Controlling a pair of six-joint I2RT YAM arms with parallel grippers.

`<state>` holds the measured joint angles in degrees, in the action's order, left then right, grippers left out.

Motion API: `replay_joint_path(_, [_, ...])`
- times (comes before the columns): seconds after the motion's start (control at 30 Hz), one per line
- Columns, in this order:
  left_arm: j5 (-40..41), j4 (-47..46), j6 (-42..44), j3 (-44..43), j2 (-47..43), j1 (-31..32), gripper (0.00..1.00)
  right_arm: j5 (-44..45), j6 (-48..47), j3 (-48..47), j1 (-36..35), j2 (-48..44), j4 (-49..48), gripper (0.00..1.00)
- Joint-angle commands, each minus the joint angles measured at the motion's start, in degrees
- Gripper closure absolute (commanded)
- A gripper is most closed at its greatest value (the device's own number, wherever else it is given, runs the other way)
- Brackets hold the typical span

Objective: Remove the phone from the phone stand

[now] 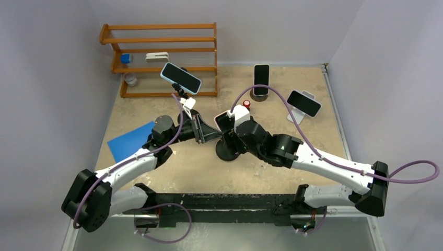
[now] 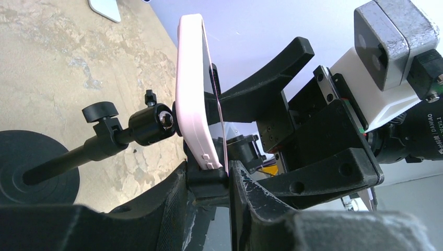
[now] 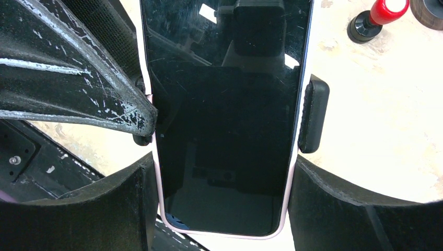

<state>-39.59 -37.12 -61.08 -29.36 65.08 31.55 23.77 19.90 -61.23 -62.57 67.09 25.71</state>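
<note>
On the counter (image 1: 198,170), the stand (image 2: 151,123) is pinched steady by the left gripper (image 2: 209,178), so the phone (image 3: 224,120), clasped edgewise by the wide-spread right gripper (image 3: 222,175), can be pulled free.

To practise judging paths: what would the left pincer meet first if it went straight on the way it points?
The left pincer would first meet the black clamp holding the phone by its edge. The clamp sits right between its fingers. Whether they touch it yet is unclear.
</note>
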Motion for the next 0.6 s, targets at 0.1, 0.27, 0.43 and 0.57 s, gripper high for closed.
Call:
replay_joint_path(0.1, [0.12, -2.38, -1.59, -1.14, -0.93, -0.18, 1.00, 1.40, 0.11, 0.24, 0.26, -3.44, -8.30, 0.13])
replay_joint_path(0.27, [0.04, -0.06, -2.29, -2.07, -1.16, -0.17, 1.00, 2.35, -0.82, 1.73, 0.28, -3.86, -9.08, 0.01])
replay_joint_path(0.43, [0.26, 1.57, -2.11, -2.53, -1.77, -0.17, 1.00, 2.48, -2.05, 2.51, 0.29, -3.80, -9.78, 0.01])
replay_joint_path(0.57, [0.00, 2.32, -1.95, -2.97, -1.75, -0.17, 1.00, 2.44, -2.96, 2.74, 0.32, -3.01, -9.25, 0.01])
